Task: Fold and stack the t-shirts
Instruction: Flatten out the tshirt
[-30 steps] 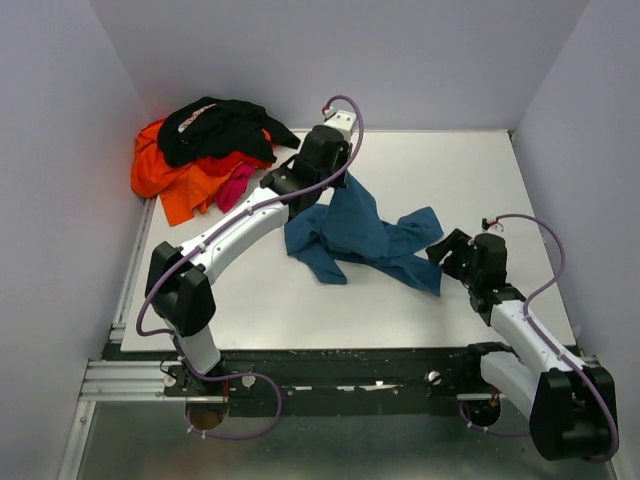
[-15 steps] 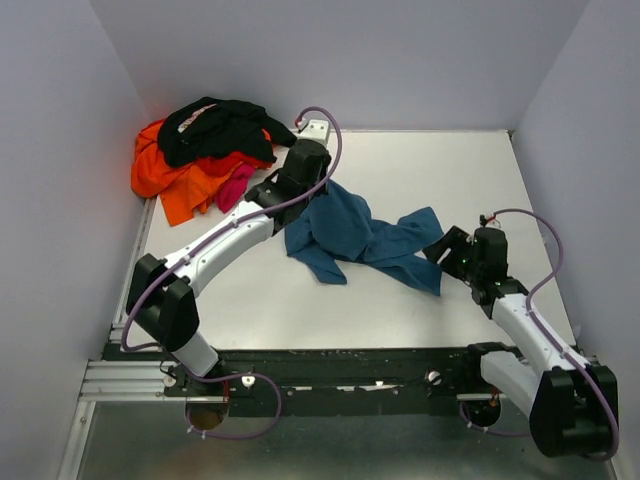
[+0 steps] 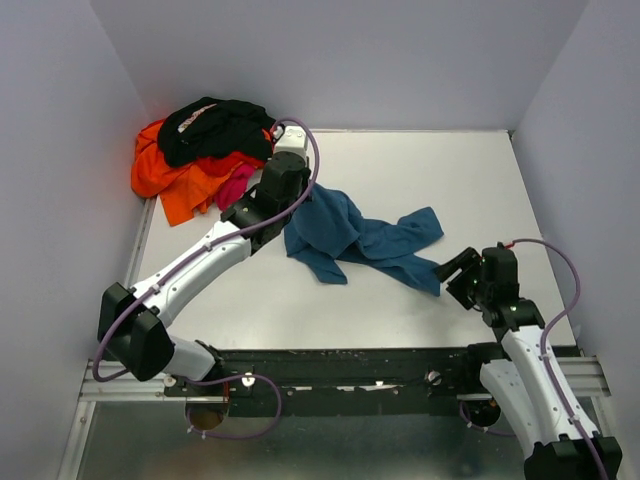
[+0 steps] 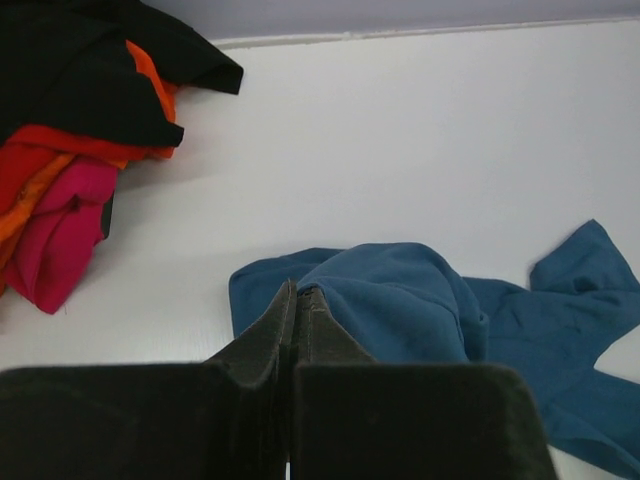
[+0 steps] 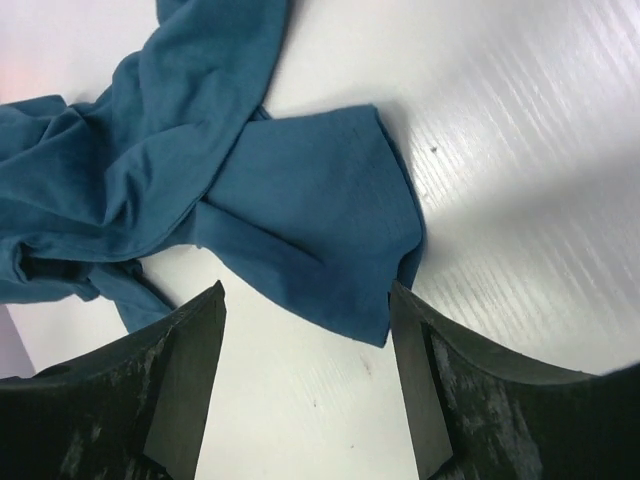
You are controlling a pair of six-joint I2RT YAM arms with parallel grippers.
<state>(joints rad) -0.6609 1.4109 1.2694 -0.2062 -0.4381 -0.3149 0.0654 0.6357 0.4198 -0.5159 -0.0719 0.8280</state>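
The white table (image 3: 450, 170) fills most of my overhead view. My left arm (image 3: 210, 255) reaches diagonally across it toward the back left. My right arm (image 3: 530, 350) is bent low at the near right edge.

The teal-blue t-shirt (image 3: 345, 235) lies crumpled and unfolded near the middle of the table, one end trailing toward the right. The other shirts sit in a heap in the far left corner, well apart from it. The black t-shirt (image 3: 220, 128) is on top, the orange t-shirt (image 3: 165, 180) spreads out beneath it, and a bit of the magenta-pink t-shirt (image 3: 237, 183) shows at the heap's right edge.

The left gripper (image 4: 297, 300) is closed, with its pads pressed flat together. Its tips are at the left end of the teal-blue t-shirt (image 4: 400, 310). A bit of the cloth is caught between them.

The right gripper (image 3: 458, 270) has its jaws spread wide and is holding nothing. In its wrist view the near right corner of the teal-blue t-shirt (image 5: 300, 210) lies flat on the table, framed between the fingers (image 5: 190, 380).
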